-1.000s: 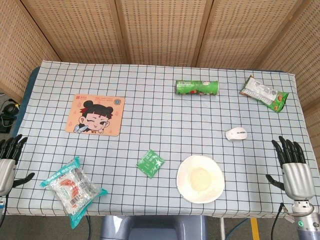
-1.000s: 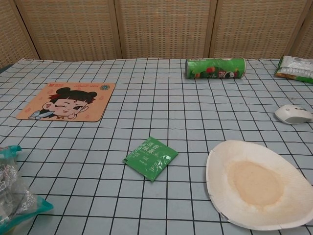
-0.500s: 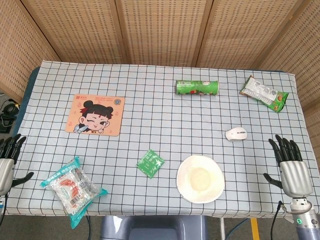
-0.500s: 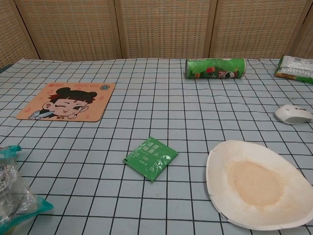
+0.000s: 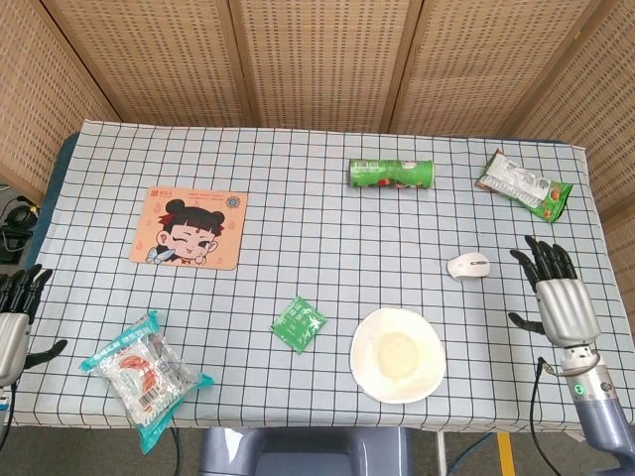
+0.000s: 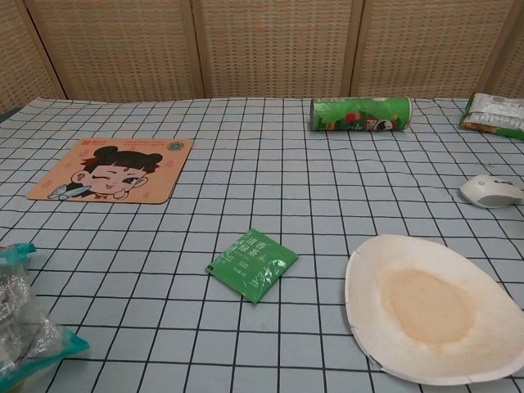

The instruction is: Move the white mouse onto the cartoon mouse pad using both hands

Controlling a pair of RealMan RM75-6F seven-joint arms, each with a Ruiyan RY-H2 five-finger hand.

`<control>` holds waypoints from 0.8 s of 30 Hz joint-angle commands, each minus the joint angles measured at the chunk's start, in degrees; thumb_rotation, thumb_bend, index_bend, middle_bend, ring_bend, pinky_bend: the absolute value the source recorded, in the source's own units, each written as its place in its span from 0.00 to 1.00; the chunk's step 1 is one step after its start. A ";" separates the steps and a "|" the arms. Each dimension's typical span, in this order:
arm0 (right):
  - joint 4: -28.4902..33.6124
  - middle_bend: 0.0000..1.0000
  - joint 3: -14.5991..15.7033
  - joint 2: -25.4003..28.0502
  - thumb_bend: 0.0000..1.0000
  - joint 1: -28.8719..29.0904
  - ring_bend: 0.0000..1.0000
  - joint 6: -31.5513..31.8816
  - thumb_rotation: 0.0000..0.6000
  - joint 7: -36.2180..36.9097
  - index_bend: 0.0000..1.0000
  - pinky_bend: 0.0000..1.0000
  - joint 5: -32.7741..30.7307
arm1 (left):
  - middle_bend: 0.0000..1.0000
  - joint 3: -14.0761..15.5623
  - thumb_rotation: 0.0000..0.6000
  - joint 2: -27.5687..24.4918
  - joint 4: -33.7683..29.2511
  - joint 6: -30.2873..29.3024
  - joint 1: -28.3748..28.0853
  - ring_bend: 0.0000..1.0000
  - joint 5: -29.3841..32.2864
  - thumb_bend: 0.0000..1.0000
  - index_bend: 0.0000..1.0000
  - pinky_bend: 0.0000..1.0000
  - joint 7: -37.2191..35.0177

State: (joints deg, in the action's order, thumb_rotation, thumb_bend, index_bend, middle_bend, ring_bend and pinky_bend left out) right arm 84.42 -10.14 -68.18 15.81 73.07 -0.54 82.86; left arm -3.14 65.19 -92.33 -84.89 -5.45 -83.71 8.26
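The white mouse (image 5: 468,266) (image 6: 490,191) lies on the checked cloth at the right side of the table. The cartoon mouse pad (image 5: 189,228) (image 6: 110,169) lies flat at the far left, showing a winking girl. In the head view my right hand (image 5: 556,295) hovers to the right of the mouse, fingers spread, holding nothing, a small gap away from it. At the table's left front edge sits my left hand (image 5: 16,315), fingers apart and empty, far from the pad. Neither hand shows in the chest view.
A paper plate (image 5: 398,355) (image 6: 434,307) lies just in front of the mouse. A green sachet (image 5: 299,323) (image 6: 251,264) sits mid-table, a green can (image 5: 391,175) (image 6: 360,114) lies at the back, a snack bag (image 5: 525,185) at the back right, a clear snack packet (image 5: 145,378) front left.
My right hand has moved forward along the right edge, closer to the mouse. The left hand and all objects have stayed where they were.
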 commanded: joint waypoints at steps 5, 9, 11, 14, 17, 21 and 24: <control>-7.04 0.06 -2.73 -4.28 0.34 8.80 0.00 -13.12 1.00 -1.91 0.23 0.11 -7.33 | 0.00 -0.22 1.00 0.30 0.58 1.10 -0.46 0.00 0.88 0.07 0.00 0.00 -0.08; -10.33 0.06 -2.84 -6.39 0.34 10.73 0.00 -15.70 1.00 -2.27 0.24 0.11 -8.99 | 0.00 -0.28 1.00 0.39 0.83 1.54 -0.60 0.00 1.31 0.07 0.00 0.00 -0.14; -12.11 0.06 -2.91 -7.43 0.34 11.63 0.00 -17.25 1.00 -2.30 0.23 0.11 -10.09 | 0.00 -0.30 1.00 0.44 0.94 1.78 -0.70 0.00 1.48 0.07 0.00 0.00 -0.14; -14.55 0.06 -2.63 -8.66 0.34 12.72 0.00 -20.13 1.00 -1.87 0.23 0.11 -11.87 | 0.00 -0.36 1.00 0.49 1.09 2.09 -0.85 0.00 1.71 0.07 0.00 0.00 -0.13; -16.51 0.05 -1.95 -9.50 0.35 13.24 0.00 -22.05 1.00 -1.39 0.23 0.11 -12.72 | 0.00 -0.47 1.00 0.45 1.14 2.19 -0.92 0.00 1.94 0.07 0.00 0.00 -0.22; -19.29 0.04 -1.19 -10.92 0.35 13.96 0.00 -24.27 1.00 -0.54 0.21 0.10 -13.39 | 0.00 -0.45 1.00 0.38 1.16 2.48 -1.04 0.00 2.04 0.07 0.00 0.00 -0.54; -21.58 0.03 -1.00 -12.27 0.35 14.66 0.00 -25.63 1.00 0.74 0.21 0.10 -13.62 | 0.00 -0.38 1.00 0.46 1.18 2.58 -1.12 0.00 1.99 0.07 0.00 0.00 -0.36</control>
State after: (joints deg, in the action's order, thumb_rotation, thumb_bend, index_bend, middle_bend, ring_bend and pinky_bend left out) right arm 63.98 -11.41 -79.59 29.94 48.28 -0.58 69.50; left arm -3.52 65.65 -91.15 -82.32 -6.57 -81.72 7.90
